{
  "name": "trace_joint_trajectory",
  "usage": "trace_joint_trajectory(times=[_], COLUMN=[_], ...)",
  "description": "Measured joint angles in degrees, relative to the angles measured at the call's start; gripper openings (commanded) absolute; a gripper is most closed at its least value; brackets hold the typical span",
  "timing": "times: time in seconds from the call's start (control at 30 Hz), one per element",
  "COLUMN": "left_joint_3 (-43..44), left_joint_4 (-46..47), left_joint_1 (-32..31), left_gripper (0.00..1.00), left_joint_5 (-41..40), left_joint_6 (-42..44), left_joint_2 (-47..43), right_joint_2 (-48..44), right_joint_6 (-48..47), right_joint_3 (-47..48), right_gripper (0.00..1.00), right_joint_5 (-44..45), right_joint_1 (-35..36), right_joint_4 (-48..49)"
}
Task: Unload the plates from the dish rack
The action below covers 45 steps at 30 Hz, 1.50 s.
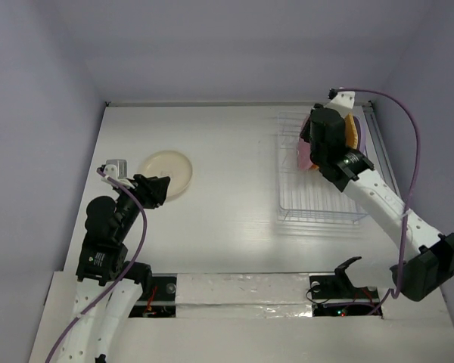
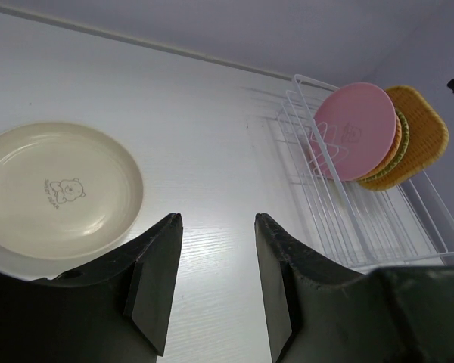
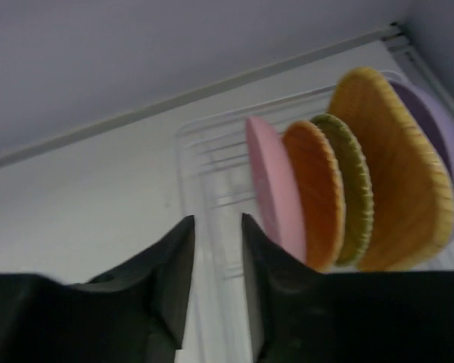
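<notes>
The white wire dish rack (image 1: 318, 198) stands at the right of the table and also shows in the left wrist view (image 2: 340, 219) and the right wrist view (image 3: 212, 155). Upright in its far end are a pink plate (image 3: 271, 189), an orange woven one (image 3: 314, 189), an olive-yellow woven one (image 3: 353, 189), a large rounded-square orange one (image 3: 399, 181) and a purple one (image 3: 441, 144). A cream plate (image 1: 166, 172) lies flat on the table at the left. My right gripper (image 3: 218, 219) hovers over the rack just left of the pink plate, open and empty. My left gripper (image 2: 216, 219) is open and empty beside the cream plate (image 2: 57, 189).
White walls close in the table at the back and sides. A raised rail (image 1: 378, 144) runs along the table's right edge beside the rack. The right arm (image 1: 378, 200) reaches over the rack's near right corner.
</notes>
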Motion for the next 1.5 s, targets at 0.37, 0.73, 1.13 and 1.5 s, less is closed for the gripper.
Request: trace_joint_trajectory(times=[0.37,0.73,1.13,1.5], left_joint_3=[0.0,0.0,0.0,0.0], left_joint_4=[0.0,0.0,0.0,0.0], left_joint_1=[0.0,0.4,0.4,0.4], left_gripper=[0.40,0.40,0.40,0.40], left_joint_5=[0.0,0.1,0.5,0.5], left_joint_6=[0.0,0.0,0.0,0.0], left_joint_2=[0.4,0.6,0.6,0.9], right_joint_2=[15.6,22.1,24.1,17.8], right_joint_6=[-6.2,-9.2,-12.1,-15.8], right_joint_3=[1.1,6.5,11.3,19.3], right_gripper=[0.60,0.34,0.00,0.00], right_joint_5=[4.0,8.8,12.7,16.4], right_joint_1=[-5.8,-6.4,-7.2,-6.1], right_joint_4=[-10.0,-12.7,-18.0,-24.7])
